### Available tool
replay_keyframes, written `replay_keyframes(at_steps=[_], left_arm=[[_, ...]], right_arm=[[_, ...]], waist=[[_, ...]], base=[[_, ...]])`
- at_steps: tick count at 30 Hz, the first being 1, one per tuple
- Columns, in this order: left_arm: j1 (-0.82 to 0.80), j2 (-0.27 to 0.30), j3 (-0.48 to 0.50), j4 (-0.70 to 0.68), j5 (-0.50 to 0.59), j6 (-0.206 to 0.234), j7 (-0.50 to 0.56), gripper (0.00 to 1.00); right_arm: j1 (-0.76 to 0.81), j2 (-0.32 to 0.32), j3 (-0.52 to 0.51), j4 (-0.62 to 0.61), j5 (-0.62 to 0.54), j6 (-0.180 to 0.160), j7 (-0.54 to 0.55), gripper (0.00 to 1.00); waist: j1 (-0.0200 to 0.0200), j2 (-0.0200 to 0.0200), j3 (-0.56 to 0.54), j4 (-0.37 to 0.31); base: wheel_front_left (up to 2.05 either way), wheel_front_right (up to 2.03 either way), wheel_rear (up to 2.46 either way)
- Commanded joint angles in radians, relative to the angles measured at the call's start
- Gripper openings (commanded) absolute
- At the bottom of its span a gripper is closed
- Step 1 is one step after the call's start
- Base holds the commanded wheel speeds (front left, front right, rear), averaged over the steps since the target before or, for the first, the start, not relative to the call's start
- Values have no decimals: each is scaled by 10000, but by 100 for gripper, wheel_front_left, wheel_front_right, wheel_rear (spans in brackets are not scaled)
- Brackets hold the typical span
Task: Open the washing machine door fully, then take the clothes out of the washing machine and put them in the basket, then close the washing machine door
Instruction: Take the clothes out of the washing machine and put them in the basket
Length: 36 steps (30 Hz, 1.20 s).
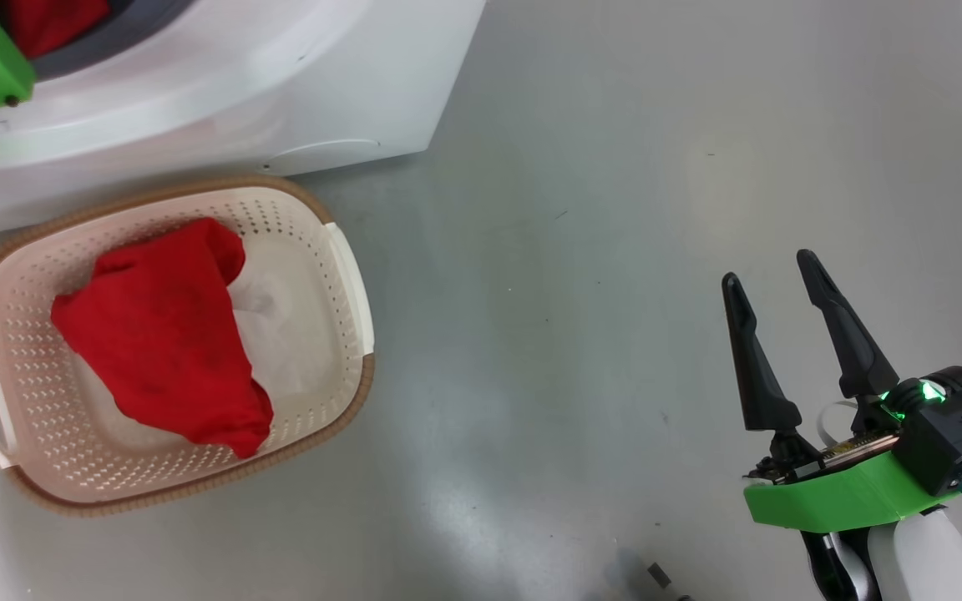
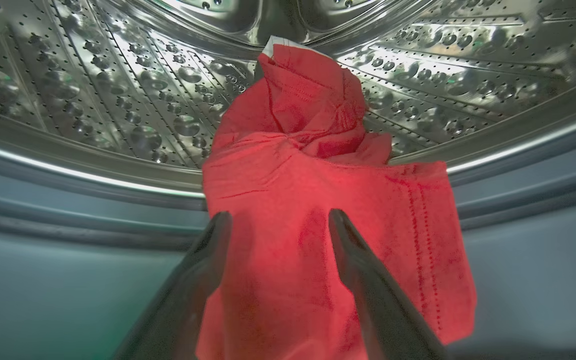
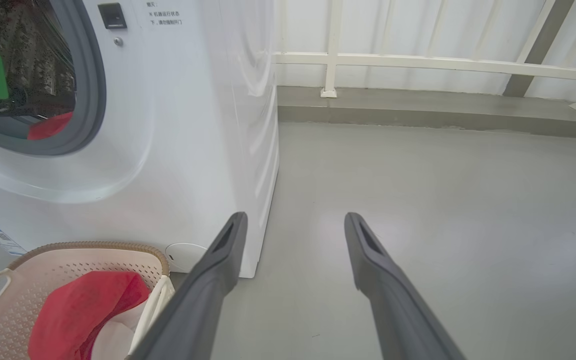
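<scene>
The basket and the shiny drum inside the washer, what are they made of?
The basket looks like cream plastic with a dull finish: it is moulded with rows of small holes and has a brown woven-look rim. The drum looks like polished steel: it is mirror-bright, dimpled and perforated.

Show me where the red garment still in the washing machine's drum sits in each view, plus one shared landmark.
Head view: the red garment is at the top left corner, inside the grey gasket.
Left wrist view: the garment is at centre, draped out over the gasket.
Right wrist view: the garment is a small red patch at the left edge, low inside the gasket.
Shared landmark: that grey gasket.
</scene>
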Motion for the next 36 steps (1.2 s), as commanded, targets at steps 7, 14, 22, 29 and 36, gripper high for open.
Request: replay_keyframes(at_steps=[7,14,22,29,36], left_arm=[[-181,848,-463,136,471,300,736,100],[-75,919,-769,255,639,384,1130,100],[9,944,-874,317,572,371,1382,22],[-3,829,-853,313,353,63,1389,0],[-70,902,-951,56,386,4,389,0]], right_arm=[[37,-127,380,-138,17,63,-63,100],[81,-127,408,-134,42,63,-63,100],[69,-127,479,-94,112,63,-63,100],[18,-127,405,-76,164,63,-63,100],[-45,-127,365,-64,187,63,-63,100]], waist=[[0,-1,-60,-276],[0,-1,-30,-362],[0,-1,-14,-398],[0,-1,50,-344],[0,-1,105,-229]], base=[[0,0,0],[0,0,0],[0,0,0],[0,0,0],[0,0,0]])
